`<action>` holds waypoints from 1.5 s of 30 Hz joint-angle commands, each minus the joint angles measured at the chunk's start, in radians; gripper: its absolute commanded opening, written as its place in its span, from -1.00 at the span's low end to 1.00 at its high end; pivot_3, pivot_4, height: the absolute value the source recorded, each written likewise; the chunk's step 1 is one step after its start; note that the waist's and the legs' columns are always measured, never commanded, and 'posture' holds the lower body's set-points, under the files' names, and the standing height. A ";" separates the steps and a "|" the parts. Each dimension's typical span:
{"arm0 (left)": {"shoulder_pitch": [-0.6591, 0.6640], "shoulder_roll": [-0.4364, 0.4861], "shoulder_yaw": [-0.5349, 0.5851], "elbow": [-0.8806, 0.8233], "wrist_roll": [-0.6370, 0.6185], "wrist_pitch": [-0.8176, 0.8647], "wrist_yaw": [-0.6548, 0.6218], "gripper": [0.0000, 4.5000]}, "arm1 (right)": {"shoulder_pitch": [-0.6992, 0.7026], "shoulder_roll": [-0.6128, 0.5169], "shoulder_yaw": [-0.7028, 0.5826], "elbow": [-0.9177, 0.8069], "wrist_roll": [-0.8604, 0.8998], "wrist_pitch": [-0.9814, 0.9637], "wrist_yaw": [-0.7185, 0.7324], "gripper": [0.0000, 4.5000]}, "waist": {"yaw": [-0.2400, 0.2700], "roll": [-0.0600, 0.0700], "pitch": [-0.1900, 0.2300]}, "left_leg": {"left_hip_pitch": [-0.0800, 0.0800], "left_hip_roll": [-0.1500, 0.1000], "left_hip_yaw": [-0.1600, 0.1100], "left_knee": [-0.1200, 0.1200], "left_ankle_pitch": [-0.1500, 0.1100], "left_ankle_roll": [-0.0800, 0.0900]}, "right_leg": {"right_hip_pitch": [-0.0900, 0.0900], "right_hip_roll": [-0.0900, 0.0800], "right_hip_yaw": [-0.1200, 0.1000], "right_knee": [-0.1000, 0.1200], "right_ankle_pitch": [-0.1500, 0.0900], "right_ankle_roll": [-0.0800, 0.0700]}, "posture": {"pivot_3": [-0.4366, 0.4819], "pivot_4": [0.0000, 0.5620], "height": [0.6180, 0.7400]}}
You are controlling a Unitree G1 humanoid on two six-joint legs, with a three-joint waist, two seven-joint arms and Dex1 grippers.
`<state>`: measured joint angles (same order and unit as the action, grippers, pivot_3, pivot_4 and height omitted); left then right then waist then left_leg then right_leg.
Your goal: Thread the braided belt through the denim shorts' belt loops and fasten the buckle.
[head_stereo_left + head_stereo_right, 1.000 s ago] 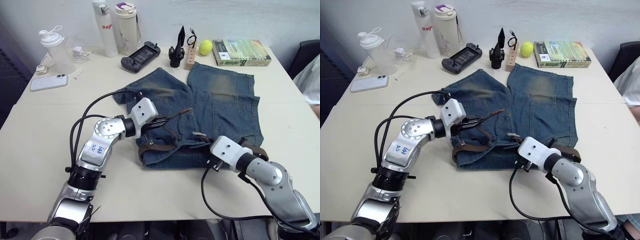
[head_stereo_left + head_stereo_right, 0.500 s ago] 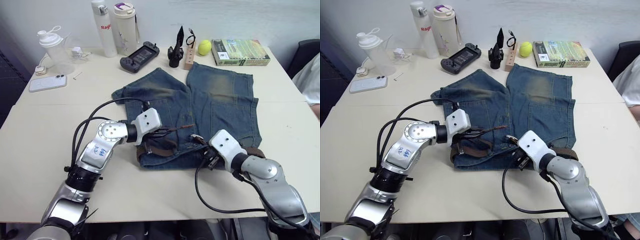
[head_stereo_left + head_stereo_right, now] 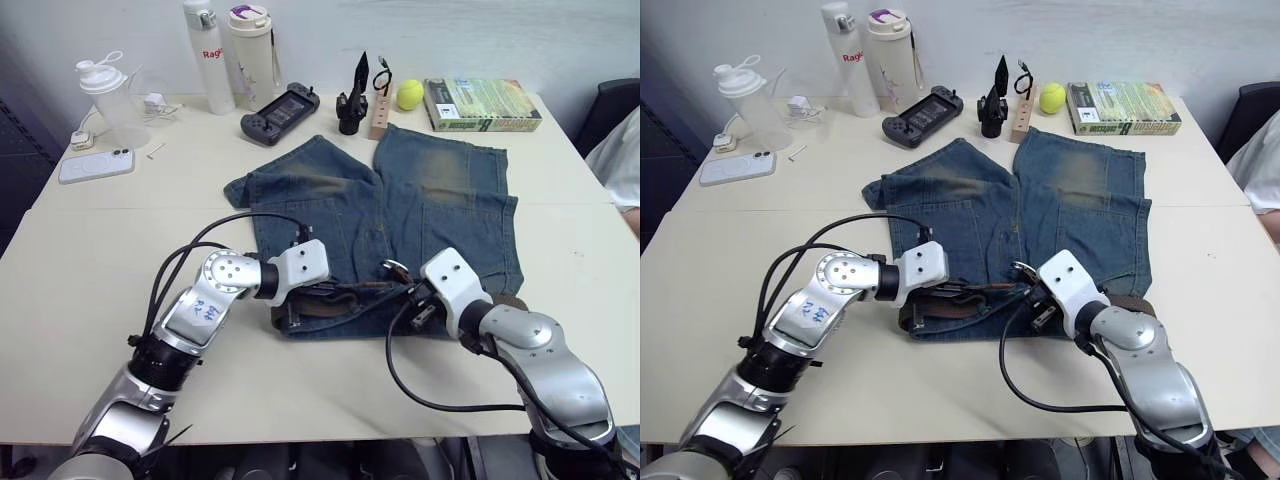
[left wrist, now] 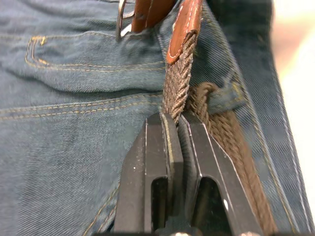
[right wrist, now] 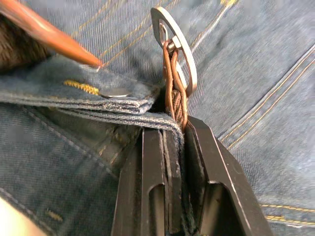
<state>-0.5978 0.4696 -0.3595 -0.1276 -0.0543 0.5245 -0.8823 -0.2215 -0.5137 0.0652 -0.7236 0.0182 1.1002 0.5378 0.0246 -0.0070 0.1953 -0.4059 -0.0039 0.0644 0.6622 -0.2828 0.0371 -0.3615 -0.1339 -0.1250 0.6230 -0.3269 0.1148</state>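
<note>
**Both tools clamped at the waistband, belt ends facing each other**

We see the denim shorts (image 3: 420, 205) spread flat on the table (image 3: 90, 240), legs pointing away from the robot and the waistband along the near edge. The braided belt (image 3: 335, 297) runs along that waistband, its woven length lying against the denim.

Our left tool (image 4: 175, 129) is closed on the braided belt just behind its smooth brown leather tip (image 4: 183, 29); the two black fingers (image 4: 152, 167) pinch the weave with no gap between them. Right beside the held strand, another stretch of the belt passes under one of the belt loops (image 4: 222, 96), which bunches slightly around it. The tip points toward the buckle (image 4: 122, 19), whose metal frame shows just beyond it.

Our right tool (image 5: 173, 135) is closed as well. Its fingers (image 5: 152, 177) grip the folded edge of the waistband together with the leather end that carries the buckle (image 5: 176, 54). The buckle stands up on edge just past the fingertips, resting against the denim. The leather tip (image 5: 49, 32) comes in from the other side, near a metal rivet (image 5: 112, 91) on the waistband, close to the buckle but not touching it.

In the head views, the two tools sit near each other at the middle of the waistband, with the buckle (image 3: 394, 268) between them.
</note>
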 commanded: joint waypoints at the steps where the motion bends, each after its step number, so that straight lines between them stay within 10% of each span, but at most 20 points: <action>1: -0.021 -0.022 -0.005 -0.018 0.008 0.071 0.030 -1.00 | -0.025 -0.006 -0.008 -0.065 0.020 0.015 -0.024 -0.97 | 0.001 0.000 0.000 | 0.000 0.000 0.000 0.000 0.000 0.000 | 0.000 0.000 0.000 0.000 0.000 0.000 | -0.05 -0.47 0.73; 18: -0.049 -0.123 0.018 -0.144 -0.014 0.416 0.217 -1.00 | -0.032 0.028 0.015 -0.099 0.051 0.081 -0.129 -0.97 | 0.001 0.000 0.000 | 0.000 0.000 0.000 0.000 0.000 0.000 | 0.000 0.000 0.007 0.000 0.000 0.000 | -0.05 -0.47 0.73; 45: -0.121 -0.242 -0.037 -0.042 -0.024 0.298 0.288 -1.00 | -0.041 -0.045 0.129 -0.120 0.088 0.076 -0.127 -0.97 | 0.000 0.000 0.000 | 0.000 0.000 0.001 0.000 0.000 0.000 | -0.001 0.000 0.010 0.000 0.000 0.000 | -0.05 -0.47 0.73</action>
<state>-0.6954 0.2538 -0.3769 -0.1747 -0.0639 0.8847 -0.5748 -0.2529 -0.5428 0.1577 -0.7894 0.0839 1.1893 0.3912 0.0247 -0.0071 0.1953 -0.4062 -0.0040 0.0652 0.6618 -0.2828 0.0370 -0.3624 -0.1338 -0.1148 0.6226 -0.3269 0.1148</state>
